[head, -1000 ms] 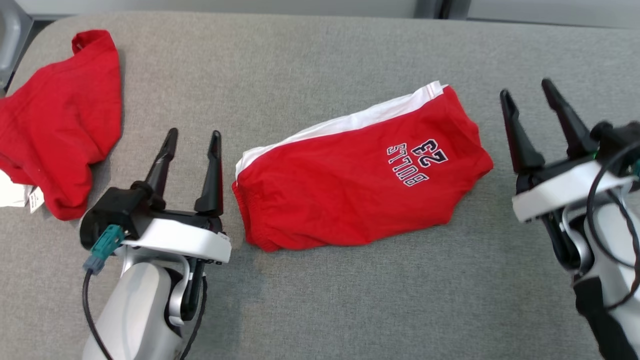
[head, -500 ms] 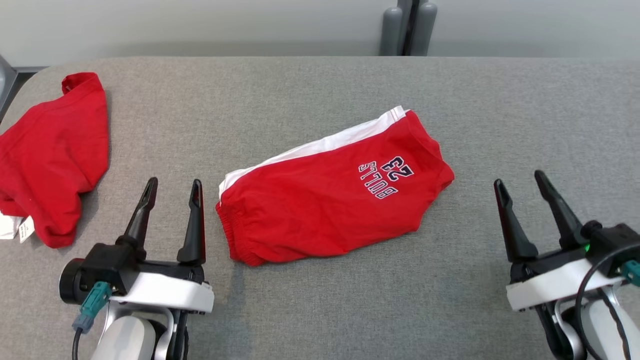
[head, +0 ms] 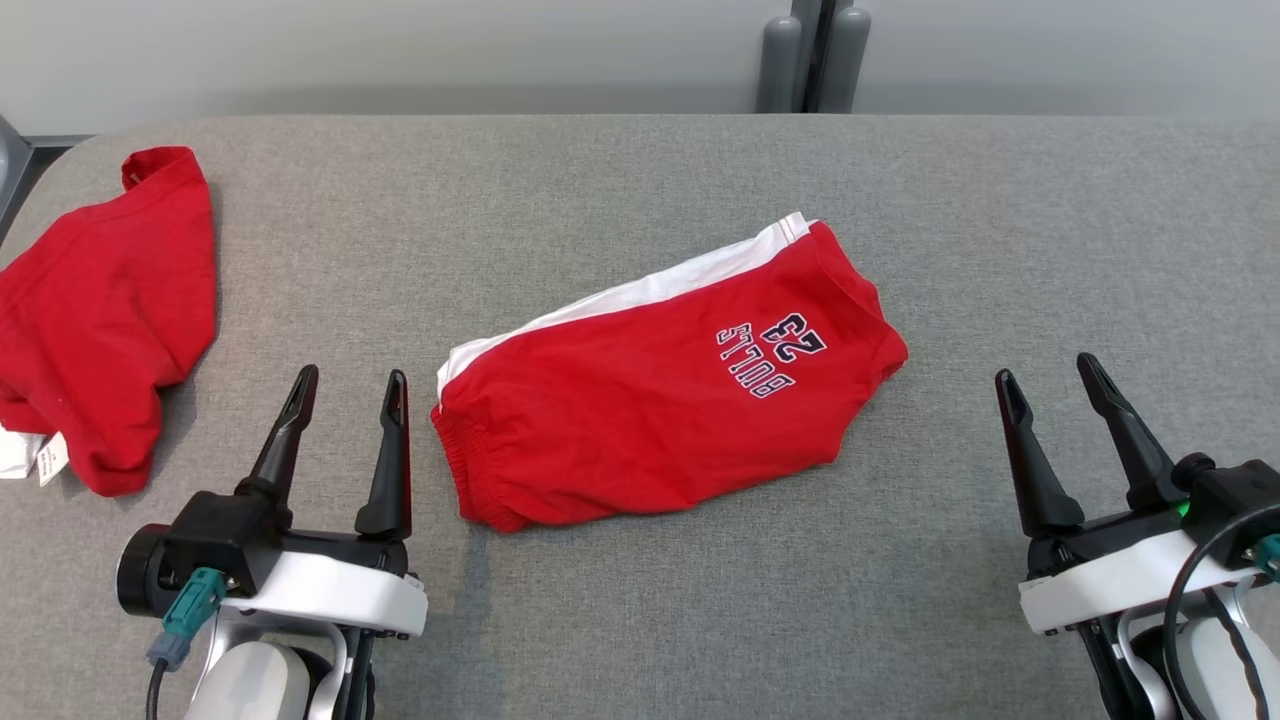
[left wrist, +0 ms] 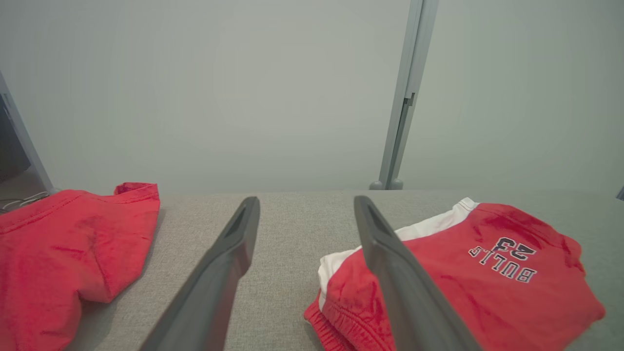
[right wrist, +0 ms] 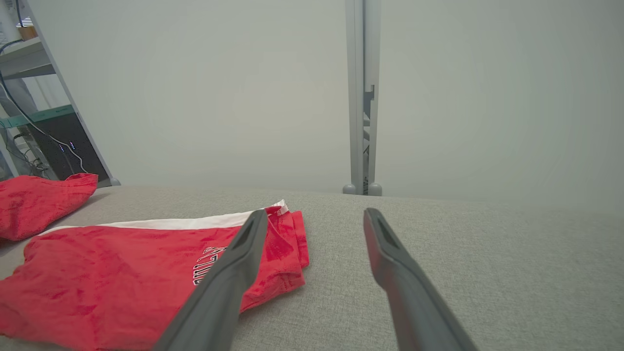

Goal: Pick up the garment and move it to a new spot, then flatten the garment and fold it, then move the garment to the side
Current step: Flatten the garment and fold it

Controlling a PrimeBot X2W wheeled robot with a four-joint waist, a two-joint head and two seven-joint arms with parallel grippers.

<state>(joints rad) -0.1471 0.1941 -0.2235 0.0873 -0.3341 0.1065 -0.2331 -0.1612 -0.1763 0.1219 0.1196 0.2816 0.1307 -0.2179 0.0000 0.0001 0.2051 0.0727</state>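
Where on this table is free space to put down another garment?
The right side, between the red shorts and the right end effector, is bare; also the far strip behind the shorts. The left is crowded: crumpled red garment, left end effector.

The red shorts (head: 620, 420) say "BULLS 23" in dark letters, upside down in the head view. The small white tag (head: 50, 458) on the garment (head: 100, 300) is too tiny to read.

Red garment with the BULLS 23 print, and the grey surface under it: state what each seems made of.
Red garment: probably soft matte cotton-like knit; it creases softly and one edge is gathered. Grey surface: apparently matte woven upholstery cloth; a fine flecked weave shows.
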